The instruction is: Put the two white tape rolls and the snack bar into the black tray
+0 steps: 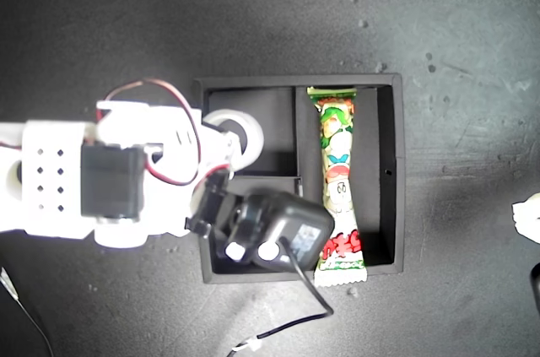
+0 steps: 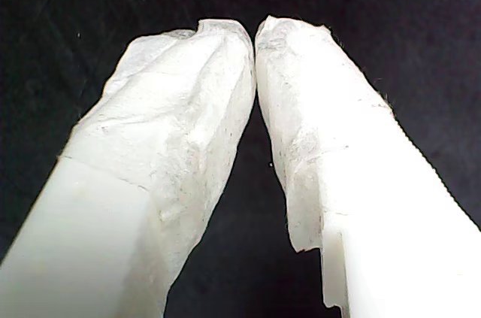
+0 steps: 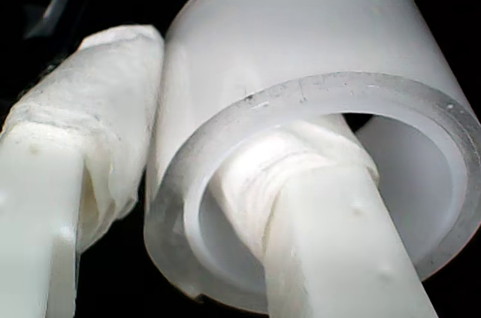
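Tape roll (image 3: 301, 107) pinched through its wall (one finger inside) by my second hand (image 3: 188, 183).

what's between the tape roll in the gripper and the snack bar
In the exterior view, only a black divider wall of the black tray separates the tape roll on my second gripper from the snack bar.

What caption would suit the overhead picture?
White robot arm's second gripper lowers a white ring-shaped tape roll into a square black tray holding a green snack bar.
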